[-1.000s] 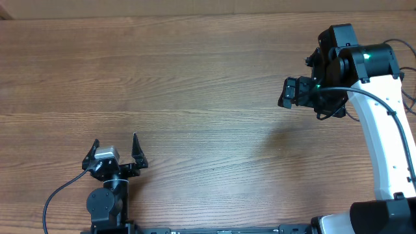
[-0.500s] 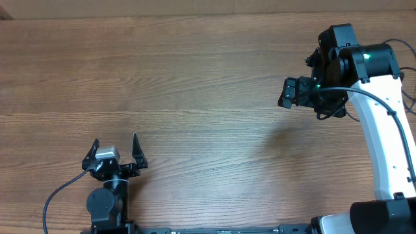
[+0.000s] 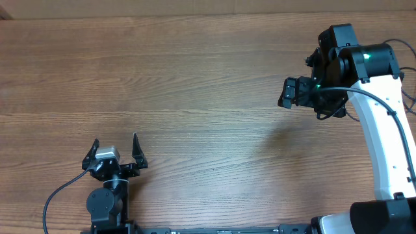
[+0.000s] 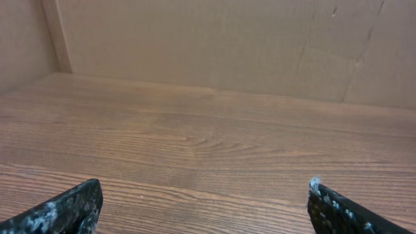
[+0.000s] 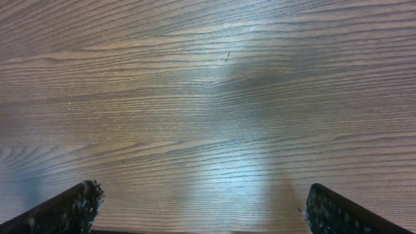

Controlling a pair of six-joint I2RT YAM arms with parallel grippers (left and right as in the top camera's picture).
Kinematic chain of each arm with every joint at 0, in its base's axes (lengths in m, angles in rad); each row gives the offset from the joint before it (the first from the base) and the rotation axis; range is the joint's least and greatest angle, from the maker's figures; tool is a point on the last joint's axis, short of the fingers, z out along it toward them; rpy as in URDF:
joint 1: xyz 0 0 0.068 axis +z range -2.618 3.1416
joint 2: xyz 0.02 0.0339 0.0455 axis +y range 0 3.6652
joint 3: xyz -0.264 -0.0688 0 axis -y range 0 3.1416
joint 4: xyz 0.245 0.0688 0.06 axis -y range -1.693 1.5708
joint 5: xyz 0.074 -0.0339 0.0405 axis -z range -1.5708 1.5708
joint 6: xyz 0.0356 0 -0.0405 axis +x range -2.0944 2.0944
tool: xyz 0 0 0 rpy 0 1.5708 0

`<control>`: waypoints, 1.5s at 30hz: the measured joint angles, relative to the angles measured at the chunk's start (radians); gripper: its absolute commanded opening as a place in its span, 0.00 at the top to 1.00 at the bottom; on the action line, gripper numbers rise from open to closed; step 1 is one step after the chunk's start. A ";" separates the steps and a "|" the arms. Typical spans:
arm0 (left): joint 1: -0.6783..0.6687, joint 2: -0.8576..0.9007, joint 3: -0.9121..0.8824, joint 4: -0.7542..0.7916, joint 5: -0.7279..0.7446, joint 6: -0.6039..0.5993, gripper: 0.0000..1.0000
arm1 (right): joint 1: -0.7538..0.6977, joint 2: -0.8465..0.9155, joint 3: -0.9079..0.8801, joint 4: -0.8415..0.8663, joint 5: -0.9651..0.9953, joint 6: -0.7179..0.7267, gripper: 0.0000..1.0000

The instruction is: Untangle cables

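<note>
"Where were the cables?"

"Black ones showed at the right edge of the overhead view. There was only the wooden table (image 3: 195, 78) under both arms, and I couldn't tell whether more lay off-frame."

"And the grippers?"

"The left gripper (image 3: 116, 144) sat near the front edge, fingers spread wide, holding nothing. The right gripper (image 3: 284, 95) hovered at the far right, equally wide and empty."

"Progress, then?"

"Unclear: either the job was finished and cleared, or it hadn't begun."

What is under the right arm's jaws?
Just bare wooden table with a faint shadow. The jaws stand open and empty. Black cables show at the right edge of the overhead view. The right arm hides some table from overhead.
</note>
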 measured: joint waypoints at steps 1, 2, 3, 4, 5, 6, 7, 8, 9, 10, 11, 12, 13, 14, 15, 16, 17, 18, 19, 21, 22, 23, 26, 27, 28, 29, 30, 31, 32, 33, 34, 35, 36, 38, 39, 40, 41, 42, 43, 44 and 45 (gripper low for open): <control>0.000 0.000 0.000 0.000 0.000 0.000 0.00 | 0.000 0.000 0.000 0.000 0.000 0.001 0.00; 0.000 0.000 0.000 0.000 0.000 0.000 0.01 | 0.000 0.000 0.000 0.000 0.000 0.001 0.00; 0.000 0.000 0.000 0.000 0.000 0.000 0.00 | 0.000 0.000 0.000 0.000 0.000 0.001 0.00; 0.000 0.000 0.000 0.000 0.000 0.000 0.00 | 0.000 0.000 0.000 0.000 0.000 0.000 0.00; 0.000 0.000 0.000 0.000 0.000 0.000 0.00 | 0.000 0.000 0.000 0.000 0.000 0.000 0.00; 0.000 0.000 0.000 0.000 0.000 0.000 0.00 | 0.000 0.000 0.000 0.000 0.002 0.000 0.00; 0.000 0.000 0.000 0.000 0.000 0.000 0.00 | 0.000 0.000 0.000 0.000 0.011 0.000 0.00; 0.000 0.000 0.000 0.000 0.000 0.000 0.00 | 0.000 0.000 0.000 0.000 0.019 -0.001 0.00; 0.000 0.000 0.000 0.000 0.000 0.000 0.00 | 0.000 0.000 0.000 0.000 0.024 -0.002 0.00; 0.000 0.000 0.000 0.000 0.000 0.000 0.00 | 0.000 0.000 0.000 0.000 0.030 -0.002 0.00; 0.000 0.000 0.000 0.000 0.000 0.000 0.00 | 0.000 0.000 0.000 0.000 0.035 -0.003 0.00; 0.000 0.000 0.000 0.000 0.000 0.000 0.00 | 0.000 0.000 0.000 -0.001 0.041 -0.003 0.00; 0.000 0.000 0.000 0.000 0.000 0.000 0.00 | 0.000 0.000 0.000 -0.002 0.045 -0.003 0.00; 0.000 0.000 0.000 0.000 0.000 0.000 0.00 | 0.000 0.000 0.000 0.000 0.045 -0.004 0.00; 0.000 0.000 0.000 0.000 0.000 0.000 0.00 | 0.000 0.000 0.000 -0.001 0.046 -0.003 0.00; 0.000 0.000 0.000 0.000 0.000 0.000 0.00 | 0.000 0.000 0.000 -0.002 0.046 -0.003 0.00; 0.000 0.000 0.000 0.000 0.000 0.000 0.01 | 0.000 0.000 0.000 -0.003 0.046 -0.003 0.00; 0.000 0.000 0.000 0.000 0.000 0.000 0.00 | 0.000 0.000 0.000 -0.008 0.048 -0.003 0.00; 0.000 0.000 0.000 0.000 0.000 0.000 0.00 | 0.000 -0.001 0.000 -0.013 0.049 -0.003 0.00; 0.000 0.000 0.000 0.000 0.000 0.000 0.00 | 0.000 -0.012 0.000 0.001 0.047 -0.003 0.00; 0.000 0.000 0.000 0.000 0.000 0.000 0.00 | 0.000 -0.019 -0.001 0.016 0.045 -0.002 0.00; 0.000 0.000 0.000 0.000 0.000 0.000 0.00 | 0.000 -0.037 -0.003 0.066 0.041 0.000 0.00; 0.000 0.000 0.000 0.000 0.000 0.000 0.00 | 0.000 -0.124 -0.011 0.235 0.004 0.001 0.00; 0.000 0.000 0.000 0.000 0.000 0.000 0.00 | 0.000 -0.151 -0.011 0.287 -0.019 0.001 0.00; 0.000 0.000 0.000 0.000 0.000 0.000 0.00 | 0.000 -0.176 -0.011 0.323 -0.039 0.002 0.00; 0.000 0.000 0.000 0.000 0.000 0.000 0.00 | 0.000 -0.204 -0.011 0.348 -0.060 0.000 0.00; 0.000 0.000 0.000 0.000 0.000 0.000 0.00 | 0.000 -0.232 -0.011 0.375 -0.079 0.001 0.00; 0.000 0.000 0.000 0.000 0.000 0.000 0.00 | 0.000 -0.259 -0.011 0.396 -0.093 0.001 0.00; 0.000 0.000 0.000 0.000 0.000 0.000 0.00 | 0.000 -0.296 -0.011 0.428 -0.106 0.001 0.00; 0.000 0.000 0.000 0.000 0.000 0.000 0.00 | 0.000 -0.307 -0.011 0.439 -0.110 0.001 0.00; 0.000 0.000 0.000 0.000 0.000 0.000 0.00 | 0.000 -0.331 -0.015 0.476 -0.115 0.000 0.00; 0.000 0.000 0.000 0.000 0.000 0.000 0.00 | 0.000 -0.347 -0.017 0.504 -0.117 0.001 0.00; 0.000 0.000 0.000 0.000 0.000 0.000 0.00 | 0.000 -0.365 -0.027 0.541 -0.118 0.000 0.00; 0.000 0.000 0.000 0.000 0.000 0.000 0.00 | 0.000 -0.411 -0.080 0.631 -0.122 0.001 0.00; 0.000 0.000 0.000 0.000 0.000 0.000 0.00 | 0.000 -0.442 -0.124 0.668 -0.123 0.000 0.00; 0.000 0.000 0.000 0.000 0.000 0.000 0.00 | 0.000 -0.479 -0.192 0.756 -0.124 0.000 0.00; 0.000 0.000 0.000 0.000 0.000 0.000 0.00 | 0.000 -0.492 -0.217 0.775 -0.125 0.002 0.00; 0.000 0.000 0.000 0.000 0.000 0.000 0.00 | 0.000 -0.529 -0.295 0.880 -0.126 0.002 0.00; 0.000 0.000 0.000 0.000 0.000 0.000 0.00 | 0.000 -0.555 -0.352 0.936 -0.126 0.002 0.00; 0.000 0.000 0.000 0.000 0.000 0.000 0.00 | 0.000 -0.586 -0.419 1.000 -0.126 0.002 0.00; 0.000 0.000 0.000 0.000 0.000 0.000 0.00 | 0.000 -0.618 -0.491 1.073 -0.128 0.002 0.00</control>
